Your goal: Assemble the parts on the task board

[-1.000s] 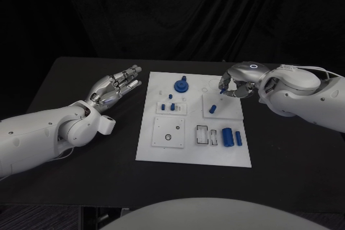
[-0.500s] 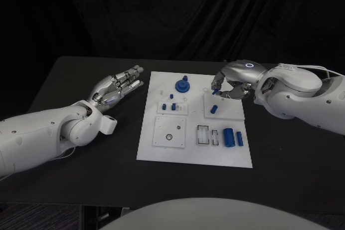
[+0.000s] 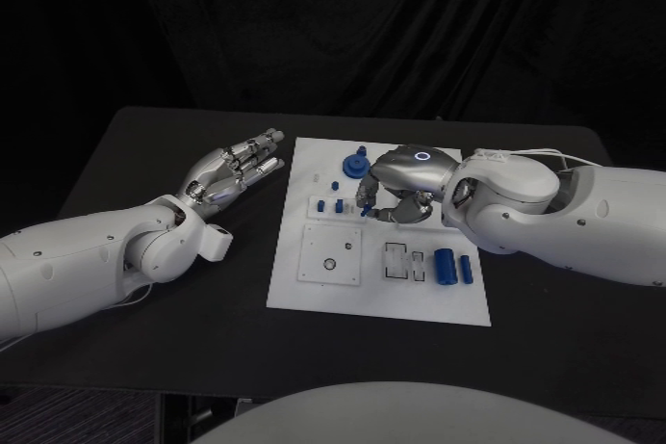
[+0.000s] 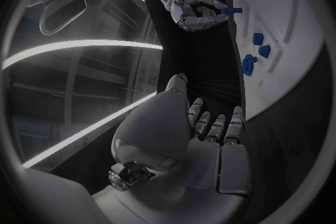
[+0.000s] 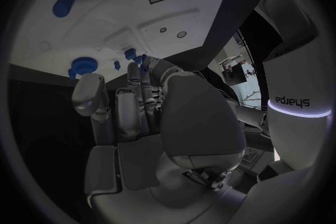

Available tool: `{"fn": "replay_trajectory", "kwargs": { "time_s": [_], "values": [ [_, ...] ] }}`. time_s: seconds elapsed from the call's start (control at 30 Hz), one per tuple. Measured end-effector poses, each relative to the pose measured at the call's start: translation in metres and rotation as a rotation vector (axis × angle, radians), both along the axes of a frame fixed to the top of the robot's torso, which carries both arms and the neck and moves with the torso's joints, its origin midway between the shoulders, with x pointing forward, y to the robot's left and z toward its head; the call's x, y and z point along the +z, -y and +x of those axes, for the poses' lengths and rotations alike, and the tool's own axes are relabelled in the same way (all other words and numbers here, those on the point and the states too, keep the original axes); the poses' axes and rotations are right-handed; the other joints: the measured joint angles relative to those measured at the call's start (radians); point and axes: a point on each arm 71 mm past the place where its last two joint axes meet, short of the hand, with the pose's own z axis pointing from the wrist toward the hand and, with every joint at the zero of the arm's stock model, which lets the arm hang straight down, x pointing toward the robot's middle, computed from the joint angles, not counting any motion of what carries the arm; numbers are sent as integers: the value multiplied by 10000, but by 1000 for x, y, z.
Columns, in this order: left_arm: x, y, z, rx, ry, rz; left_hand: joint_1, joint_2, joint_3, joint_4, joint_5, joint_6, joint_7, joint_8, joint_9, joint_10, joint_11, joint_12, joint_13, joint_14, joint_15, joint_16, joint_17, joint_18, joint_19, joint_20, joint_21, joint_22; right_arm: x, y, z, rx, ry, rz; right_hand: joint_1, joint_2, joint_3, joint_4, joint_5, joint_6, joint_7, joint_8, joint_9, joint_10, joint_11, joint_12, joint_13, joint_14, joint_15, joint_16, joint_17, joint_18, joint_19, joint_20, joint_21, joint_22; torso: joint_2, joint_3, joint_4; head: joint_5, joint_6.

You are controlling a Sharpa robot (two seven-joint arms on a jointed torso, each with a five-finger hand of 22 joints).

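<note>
On the black tabletop (image 3: 166, 338) the board (image 3: 377, 301) keeps two blue cylinders (image 3: 452, 267) beside its near slots. The right hand (image 3: 393, 195) has swung from the board's right edge to its middle, apparently pinching a small blue peg (image 4: 233, 10), so insertion looks close. Farther left, the left hand (image 3: 229, 171) stays open, empty.

The right hand (image 3: 396, 189) hides part of the task board (image 3: 333, 290).
</note>
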Motion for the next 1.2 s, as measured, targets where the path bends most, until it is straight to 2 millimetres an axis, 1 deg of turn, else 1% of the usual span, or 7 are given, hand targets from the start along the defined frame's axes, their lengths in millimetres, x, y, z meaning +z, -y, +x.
{"fn": "replay_trajectory", "kwargs": {
  "time_s": [0.17, 0.4, 0.5, 0.63, 0.9, 1.03, 1.2],
  "values": [
    [0, 1, 0, -32, -5, -16, 0, 0, 0, 0, 0, 0, 0, 0, 0, 0, 0, 0, 0, 0, 0, 0, 0, 0, -1, 0, 0, 0, -12, -11, -1, 218, -155, -186, 0, 0, 0, 0, 0, 0, 0, -7, -20, 0, 0, -38, -2, 0, 0, 0, -5, 0, 0, 0, 0, 0, -3, -1, 0, 65, 0],
    [0, 3, 0, -74, -13, -34, -41, 41, 0, 0, 0, 0, 0, 0, 0, 0, 0, 0, 0, 0, 1, 0, 1, 0, -1, 0, 0, 1, -27, -25, -6, 550, -302, -468, 0, 0, 31, -32, 0, -1, 0, -12, -40, 0, 0, -56, -16, 0, 0, 0, -7, 0, 0, 0, 0, 0, -12, -10, 15, 29, 0],
    [-1, 4, 0, -101, -20, -45, -42, 41, 0, 0, 0, 1, 1, 0, 1, -35, -35, 0, 1, 0, 0, 0, 2, -1, -1, 0, 0, 1, -31, -29, -7, 660, -303, -595, 0, 0, 30, -32, 0, -2, 0, -28, -40, -1, 0, -77, -25, 0, 0, 0, -7, 0, 0, 0, -42, 0, -12, -14, 17, 15, 0],
    [-1, 5, 0, -125, -27, -55, -42, 41, 0, 1, 0, 1, 1, 0, 1, -34, -35, 0, 1, -3, 4, 0, 2, 0, -1, 0, -1, 2, -35, -32, -9, 758, -291, -738, 1, -1, 30, -32, 0, -3, 0, -37, -40, 36, -37, -77, -25, 0, 0, 0, -7, 0, 0, 1, -52, -1, -11, -14, 16, 22, 0],
    [-1, 6, 0, -157, -47, -66, -2, 81, 0, 1, 0, 38, 38, 0, 1, -34, -35, 0, 1, -37, 37, 0, 4, 0, -2, 1, -1, 2, -38, -33, -10, 824, -260, -930, 1, -1, 30, -32, 0, -4, 1, -57, -40, 63, -9, -117, -44, 0, 0, 0, -27, 1, 0, 1, -90, 7, -1, -2, -12, 37, 0],
    [-2, 6, 0, -177, -58, -74, -2, 80, 0, 1, 0, 38, 38, 0, 1, -34, -35, 0, 1, -37, 37, 0, 4, 0, -2, 0, 0, 2, -39, -32, -10, 835, -245, -976, 1, -1, 41, -44, 0, -4, 1, -98, -58, 63, -9, -155, -56, 0, 0, 0, -59, 1, 0, 1, -137, 7, -1, 1, -10, 0, 0],
    [-3, 6, 0, -188, -81, -79, -2, 80, 0, 1, -1, 38, 38, 0, 2, -34, -35, 0, 1, -37, 37, 0, 4, 0, -2, 0, -1, 11, -39, -32, -11, 850, -234, -1014, 1, -1, 57, -60, 0, -5, 1, -117, -79, 62, -9, -155, -65, 0, 0, 0, -68, 0, 0, 0, -137, 6, -3, 3, -10, -4, 0]
  ]
}}
